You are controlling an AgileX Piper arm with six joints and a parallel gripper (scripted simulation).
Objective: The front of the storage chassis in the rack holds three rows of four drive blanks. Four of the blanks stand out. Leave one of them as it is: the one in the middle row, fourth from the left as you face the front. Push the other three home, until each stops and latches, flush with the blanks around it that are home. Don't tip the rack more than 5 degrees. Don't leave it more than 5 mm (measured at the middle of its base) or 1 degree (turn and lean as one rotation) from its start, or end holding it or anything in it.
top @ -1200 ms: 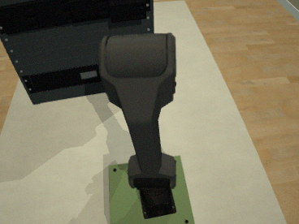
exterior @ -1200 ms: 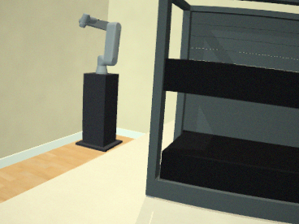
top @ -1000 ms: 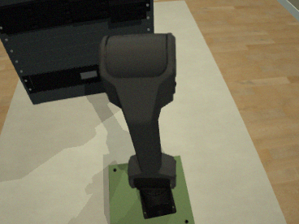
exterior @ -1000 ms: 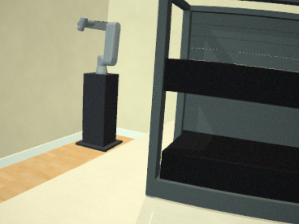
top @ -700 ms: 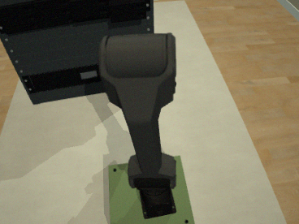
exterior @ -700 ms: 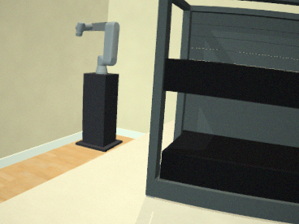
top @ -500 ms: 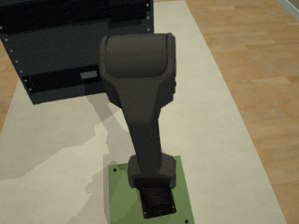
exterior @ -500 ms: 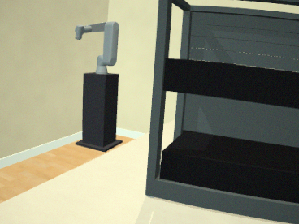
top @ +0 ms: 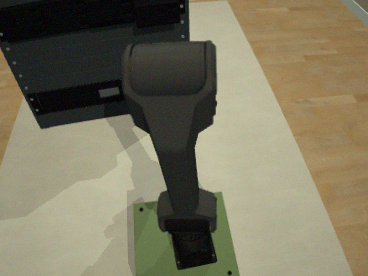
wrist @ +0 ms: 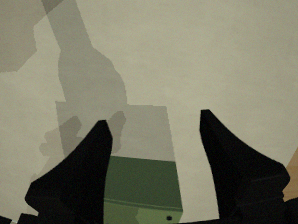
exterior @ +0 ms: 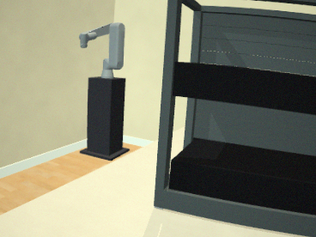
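The dark grey rack [top: 65,60] [exterior: 165,107] stands on the pale mat at the back left of the top view, well beyond my arm [top: 175,125]. It holds black units: one at its top [top: 75,15] and a lower one [top: 60,100] with a small grey tag. No single drive blank can be made out in any view. My gripper [wrist: 153,125] is open and empty. It points down at the mat, with the green base plate [wrist: 143,183] [top: 150,240] showing between its fingers. In the top view the arm hides the gripper.
The pale mat [top: 260,175] runs from the base plate to the rack, with wood floor [top: 325,75] to its right. In the exterior view a grey arm on a black pedestal [exterior: 107,116] stands far off by the wall. Black units [exterior: 245,86] fill the rack's shelves there.
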